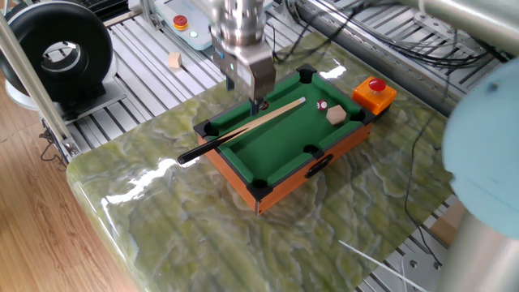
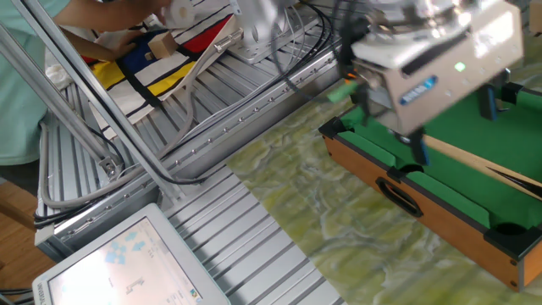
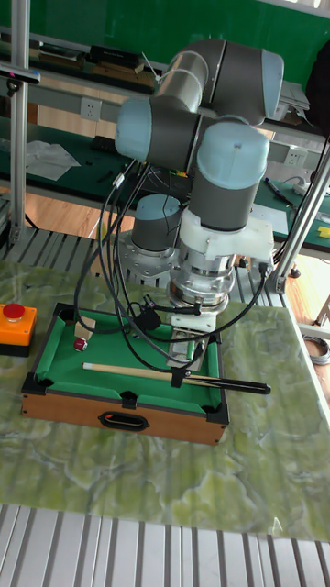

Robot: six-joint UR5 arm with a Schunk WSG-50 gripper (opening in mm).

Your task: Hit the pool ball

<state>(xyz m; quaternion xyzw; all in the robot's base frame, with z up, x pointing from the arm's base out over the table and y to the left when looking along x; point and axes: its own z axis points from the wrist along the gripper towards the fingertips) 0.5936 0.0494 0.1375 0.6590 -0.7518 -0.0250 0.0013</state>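
My gripper (image 1: 246,96) hangs above the back-left part of the small pool table (image 1: 243,174). Its two dark fingers (image 2: 418,151) stand apart with nothing between them, so it is open. The wooden cue (image 1: 243,126) lies slanted across the green felt, and its black butt sticks out over the left rail. In the tall fixed view the gripper (image 3: 194,353) is just above the cue (image 3: 137,371). The pool ball is visible in the tall fixed view. A red-and-white ball (image 1: 322,105) and a tan wooden cube (image 1: 336,116) sit near the far right end.
An orange box with a red button (image 1: 375,92) stands beside the table's far end. Another tan cube (image 1: 173,60) lies on the slatted metal bench at the back left. A black fan housing (image 1: 57,53) is at the far left. Cables trail behind the arm.
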